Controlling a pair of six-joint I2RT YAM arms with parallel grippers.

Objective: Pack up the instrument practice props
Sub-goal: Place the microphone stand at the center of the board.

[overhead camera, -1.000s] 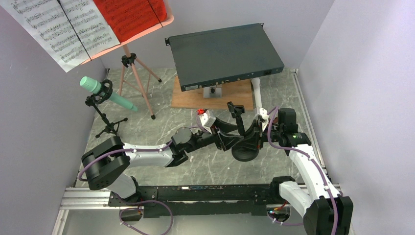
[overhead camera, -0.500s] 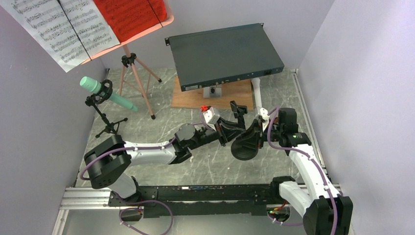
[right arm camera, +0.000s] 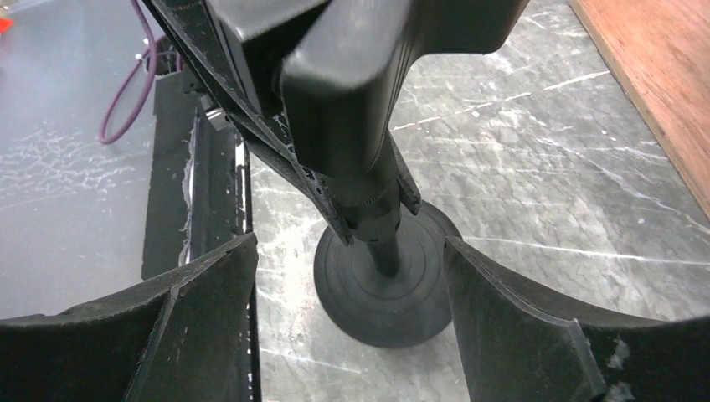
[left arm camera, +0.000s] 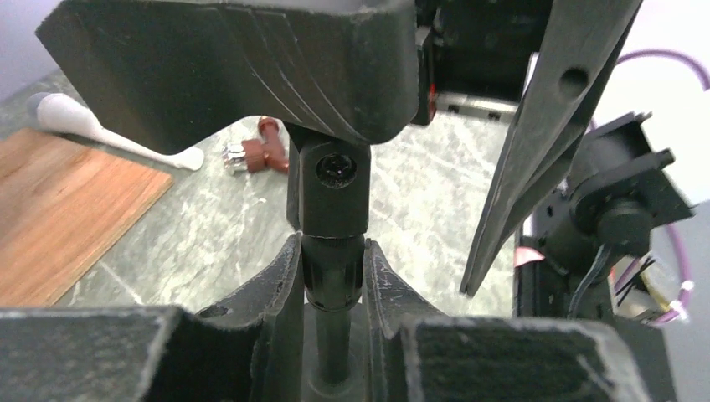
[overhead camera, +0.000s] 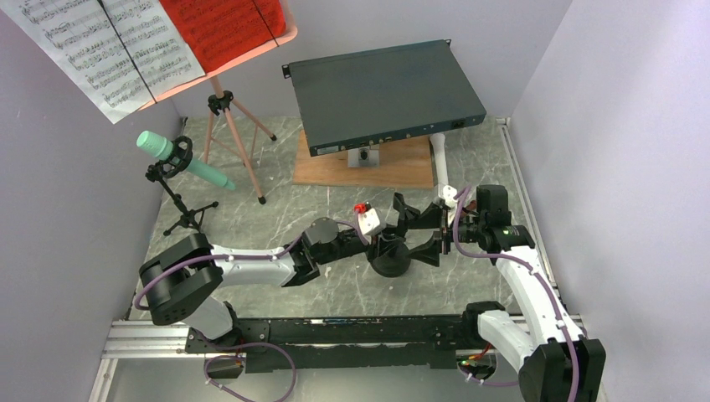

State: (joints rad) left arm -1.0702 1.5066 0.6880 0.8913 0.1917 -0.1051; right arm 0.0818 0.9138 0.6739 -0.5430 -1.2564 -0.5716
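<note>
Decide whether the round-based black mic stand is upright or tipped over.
Upright: the mic stand rests base-down on the table, post clamped in the left gripper.

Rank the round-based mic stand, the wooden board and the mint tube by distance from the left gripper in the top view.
1. Round-based mic stand, between the left gripper's fingers.
2. Wooden board, just behind.
3. Mint tube, far left.

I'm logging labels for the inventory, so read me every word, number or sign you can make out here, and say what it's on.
Nothing is legible in any view:
white sheet-music pages: printed notes, too small to read.
red page: print too blurred.
dark grey rack box: front-panel marks too small.
black mic stand: no marking visible.
</note>
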